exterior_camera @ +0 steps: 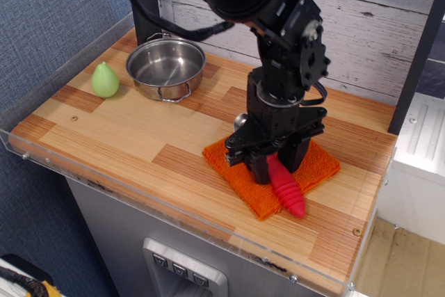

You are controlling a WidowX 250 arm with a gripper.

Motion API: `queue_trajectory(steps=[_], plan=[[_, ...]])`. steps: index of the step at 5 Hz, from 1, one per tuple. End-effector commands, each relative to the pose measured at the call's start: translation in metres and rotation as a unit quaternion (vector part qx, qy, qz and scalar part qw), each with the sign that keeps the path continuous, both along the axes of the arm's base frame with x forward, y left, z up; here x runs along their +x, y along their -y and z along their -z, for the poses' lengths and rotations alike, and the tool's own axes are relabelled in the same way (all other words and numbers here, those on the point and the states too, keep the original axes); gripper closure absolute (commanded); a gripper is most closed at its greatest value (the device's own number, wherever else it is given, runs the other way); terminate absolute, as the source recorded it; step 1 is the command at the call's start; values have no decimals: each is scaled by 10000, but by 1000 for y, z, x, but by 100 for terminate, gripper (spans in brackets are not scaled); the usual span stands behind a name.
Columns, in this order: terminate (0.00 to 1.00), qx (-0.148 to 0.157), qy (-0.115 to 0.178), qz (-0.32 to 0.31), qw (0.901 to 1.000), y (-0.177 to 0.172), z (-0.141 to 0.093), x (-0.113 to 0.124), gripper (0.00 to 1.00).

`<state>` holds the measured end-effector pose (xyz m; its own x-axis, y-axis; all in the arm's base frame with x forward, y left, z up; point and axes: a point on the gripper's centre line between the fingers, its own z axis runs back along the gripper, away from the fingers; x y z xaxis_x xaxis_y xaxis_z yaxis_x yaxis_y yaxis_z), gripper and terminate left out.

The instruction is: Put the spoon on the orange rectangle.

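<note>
Spoon point(286, 187) clamped by end effector point(271, 170), held low over orange rectangle point(240, 166) near desk point(125, 137) front edge for placement.

Black arm reaches down from above, wrist vertical, claw point(272, 170) pointing downward, fingers close together

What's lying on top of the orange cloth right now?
The spoon lies on the orange cloth, its red handle overhanging the front edge. The end effector covers the spoon's middle and much of the cloth; a bit of metal bowl peeks out behind.
</note>
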<state>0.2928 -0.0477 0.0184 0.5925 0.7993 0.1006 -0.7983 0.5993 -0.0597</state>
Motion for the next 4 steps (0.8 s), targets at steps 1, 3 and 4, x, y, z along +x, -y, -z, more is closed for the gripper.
queue_trajectory(steps=[1, 3, 4], plan=[[0, 159, 525, -160, 9984, -2, -54, -12, 0], [0, 687, 401, 481, 9957, -18, -91, -23, 0], [0, 834, 296, 1338, 9870, -32, -102, -28, 0]])
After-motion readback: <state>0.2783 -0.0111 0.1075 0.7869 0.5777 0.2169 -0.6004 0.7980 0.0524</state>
